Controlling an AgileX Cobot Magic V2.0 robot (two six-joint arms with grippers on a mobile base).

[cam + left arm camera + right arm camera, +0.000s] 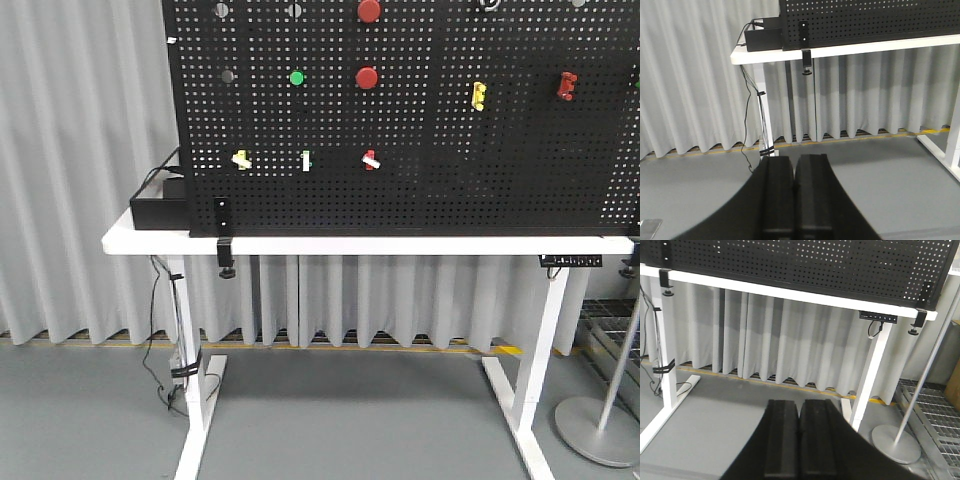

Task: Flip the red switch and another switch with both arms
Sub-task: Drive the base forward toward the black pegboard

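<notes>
On the black pegboard (pixel 450 180), the red switch (pixel 370 160) sits in the lower row, its white lever slanting. The pale yellow switch (pixel 241 159) is at the left end of the same row. Neither arm shows in the front view. My left gripper (pixel 795 162) is shut with nothing between its fingers, low down and facing forward toward the table's left end. Likewise my right gripper (pixel 799 405) is shut and empty, low before the table's right half. Both wrist views show only the board's bottom strip, so the switches are out of sight there.
A green-based toggle (pixel 306 160) stands between the two switches. Above are round red buttons (pixel 367 77), a green button (pixel 296 77), a yellow clip (pixel 479 95) and a red clip (pixel 567 86). A black box (pixel 160 207) sits on the white table (pixel 400 244). A stand base (pixel 895 442) rests at right.
</notes>
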